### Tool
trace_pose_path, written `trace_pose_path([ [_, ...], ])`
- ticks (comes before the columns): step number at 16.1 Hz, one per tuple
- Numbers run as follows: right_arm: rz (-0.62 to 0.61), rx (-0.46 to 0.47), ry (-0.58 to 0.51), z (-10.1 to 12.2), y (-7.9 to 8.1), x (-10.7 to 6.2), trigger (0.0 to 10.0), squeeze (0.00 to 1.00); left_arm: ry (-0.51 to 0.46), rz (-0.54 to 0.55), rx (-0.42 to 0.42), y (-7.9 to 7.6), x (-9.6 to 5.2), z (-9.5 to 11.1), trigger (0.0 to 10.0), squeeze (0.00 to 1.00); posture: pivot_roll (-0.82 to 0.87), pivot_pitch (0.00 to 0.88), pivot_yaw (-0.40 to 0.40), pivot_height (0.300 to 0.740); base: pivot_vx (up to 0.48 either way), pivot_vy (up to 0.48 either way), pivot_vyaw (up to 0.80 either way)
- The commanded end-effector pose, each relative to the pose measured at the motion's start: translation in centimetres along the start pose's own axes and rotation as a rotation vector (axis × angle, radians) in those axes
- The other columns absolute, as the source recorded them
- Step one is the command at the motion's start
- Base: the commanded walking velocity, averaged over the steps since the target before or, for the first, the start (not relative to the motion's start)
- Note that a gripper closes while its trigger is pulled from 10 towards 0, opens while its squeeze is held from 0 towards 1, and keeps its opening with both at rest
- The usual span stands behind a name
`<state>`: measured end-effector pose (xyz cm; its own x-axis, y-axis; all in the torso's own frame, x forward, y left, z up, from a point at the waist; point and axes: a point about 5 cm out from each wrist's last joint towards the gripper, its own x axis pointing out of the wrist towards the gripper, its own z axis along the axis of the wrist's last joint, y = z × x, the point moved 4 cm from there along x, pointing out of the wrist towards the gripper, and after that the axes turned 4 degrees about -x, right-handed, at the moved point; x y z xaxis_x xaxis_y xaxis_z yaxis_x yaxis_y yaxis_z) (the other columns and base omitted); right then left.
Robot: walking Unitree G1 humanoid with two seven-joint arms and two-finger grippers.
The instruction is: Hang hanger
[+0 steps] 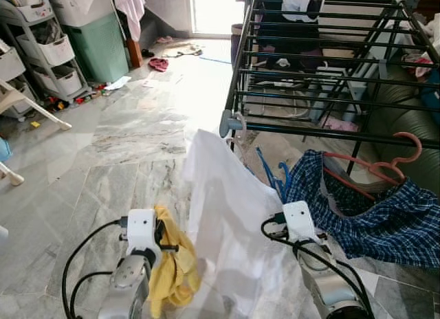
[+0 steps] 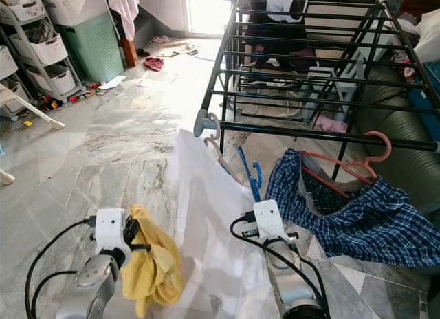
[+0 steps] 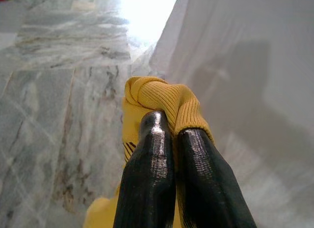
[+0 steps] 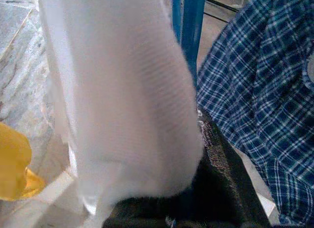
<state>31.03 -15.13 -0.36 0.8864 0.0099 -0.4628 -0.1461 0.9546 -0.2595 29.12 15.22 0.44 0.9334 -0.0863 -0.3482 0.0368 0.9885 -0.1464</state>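
Note:
A white garment (image 1: 227,209) hangs from a pale hanger hook (image 1: 234,123) at the near corner of the black drying rack (image 1: 330,78). My left gripper (image 3: 169,132) is shut on a bunched yellow cloth (image 1: 172,264), low and left of the white garment. My right arm (image 1: 302,229) reaches in from the right, and the white garment (image 4: 122,100) drapes over my right gripper (image 4: 213,176), hiding its tips. My right gripper holds the blue hangers (image 1: 271,174). A pink hanger (image 1: 388,164) carries a blue plaid shirt (image 1: 385,216) on the near rail.
Dark clothes (image 1: 289,23) hang at the rack's far end. A dark green sofa (image 1: 405,106) lies behind the rack on the right. Plastic drawer shelves (image 1: 48,51) and a green bin (image 1: 100,44) stand at the far left. Small items (image 1: 158,63) litter the marble floor.

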Motion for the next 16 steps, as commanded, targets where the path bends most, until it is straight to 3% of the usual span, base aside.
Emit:
trace_pose_path([
  [1, -0.022, 0.009, -0.031, 0.98, -0.50, 0.26, 10.0, 0.00, -0.018, -0.009, 0.012, -0.19, 0.36, 0.77, 10.0, 0.00, -0.10, 0.000, 0.031, 0.740, -0.262, 0.000, 0.00],
  [16, -0.033, 0.002, -0.017, 0.86, -0.78, 0.63, 10.0, 0.00, -0.019, -0.023, 0.014, -0.83, 0.64, 0.86, 10.0, 0.00, -0.10, 0.000, 0.026, 0.740, -0.301, 0.000, 0.00],
])
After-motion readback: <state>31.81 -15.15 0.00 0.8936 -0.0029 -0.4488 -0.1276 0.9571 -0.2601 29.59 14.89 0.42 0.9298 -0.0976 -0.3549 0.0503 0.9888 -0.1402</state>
